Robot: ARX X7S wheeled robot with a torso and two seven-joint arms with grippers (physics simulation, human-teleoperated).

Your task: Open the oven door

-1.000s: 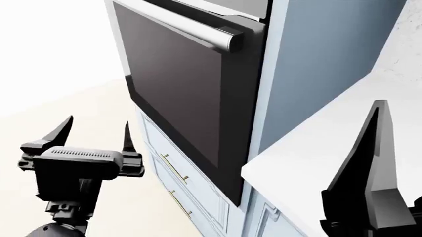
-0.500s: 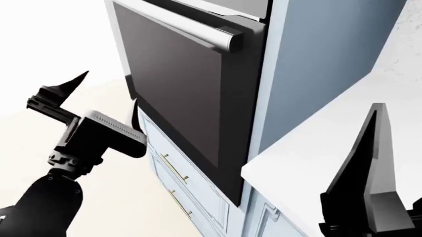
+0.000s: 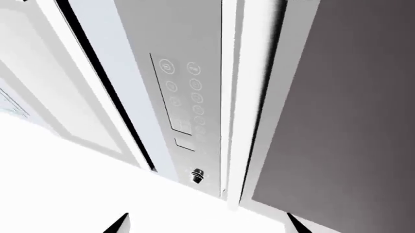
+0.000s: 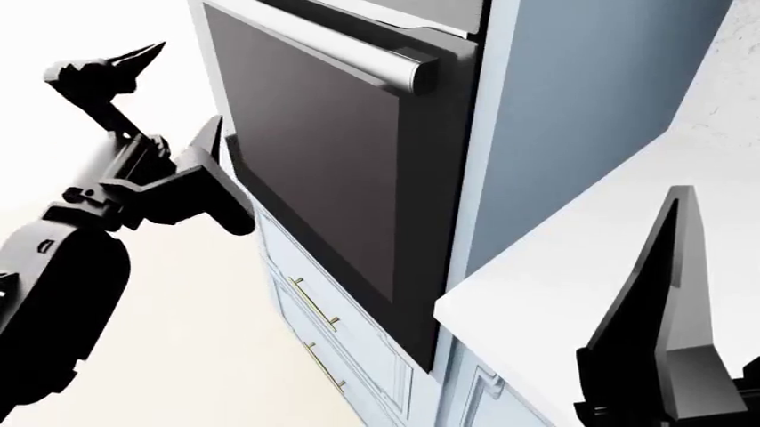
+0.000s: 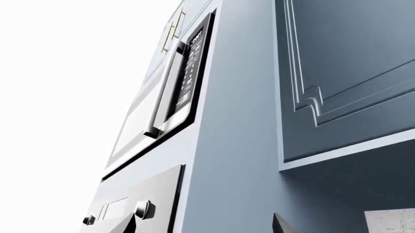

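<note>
The oven door is a big glossy black glass panel standing shut, with a thick silver bar handle along its top edge. My left gripper hangs open just off the door's left edge, below handle height, touching nothing. In the left wrist view the dark glass, the handle and a silver control panel with a knob fill the frame beyond the left gripper. My right gripper is open and empty; one of its fingers rises over the counter.
A white countertop juts out right of the oven beside a tall blue cabinet side. Pale-blue drawers with brass handles sit under the door. A microwave with a bar handle and an upper cabinet are overhead.
My left arm has risen from low at the left and swung its open gripper up toward the oven door's left edge. The right arm has stayed put. The door has not moved.
</note>
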